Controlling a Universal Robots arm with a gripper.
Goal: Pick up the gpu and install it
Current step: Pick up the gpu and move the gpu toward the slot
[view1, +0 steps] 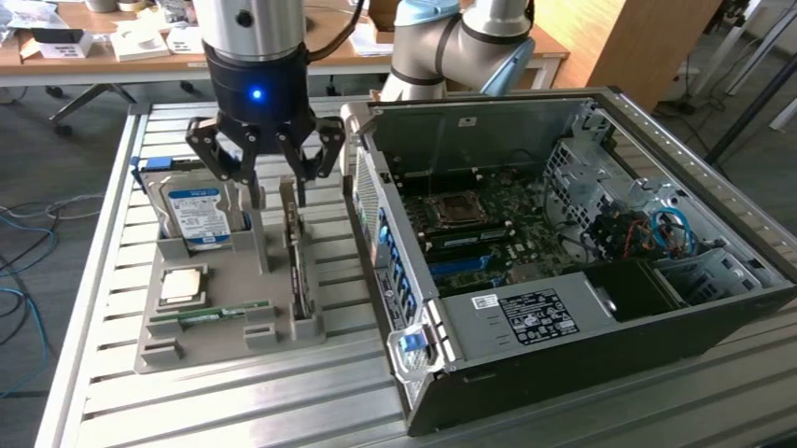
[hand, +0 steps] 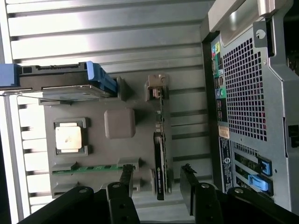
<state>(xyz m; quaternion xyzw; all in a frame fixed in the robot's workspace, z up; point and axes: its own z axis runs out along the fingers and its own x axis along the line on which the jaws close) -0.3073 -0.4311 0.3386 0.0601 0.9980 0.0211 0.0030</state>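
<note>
- In the exterior view, your gripper [view1: 279, 194] hung over the grey tray [view1: 187, 350] on the bench [view1: 249, 401]. Its fingers were spread wide and held nothing.
- The gpu [view1: 298, 266] stood on its thin edge in a slot of the tray, on the side nearest the computer case [view1: 561, 308]. I think it stood up like that so a finger could go down each side of it.
- The fingers were well above the card, toward its near end. They did not touch it.
- The hard drive [view1: 200, 217] stood just beside the gripper, on the exterior view's left, so it could get bumped.
- The chip [view1: 183, 283] lay flat and the green memory stick [view1: 215, 315] stood on its long edge, both low in the tray, out of the way.
- The case lay open with its board facing up.
- In the wrist view, the gpu [hand: 160, 158] ran between the two fingers [hand: 126, 177], with a gap on each side.
- The case's back wall [hand: 247, 93] was near the other finger, so there was little room on that side.
</note>
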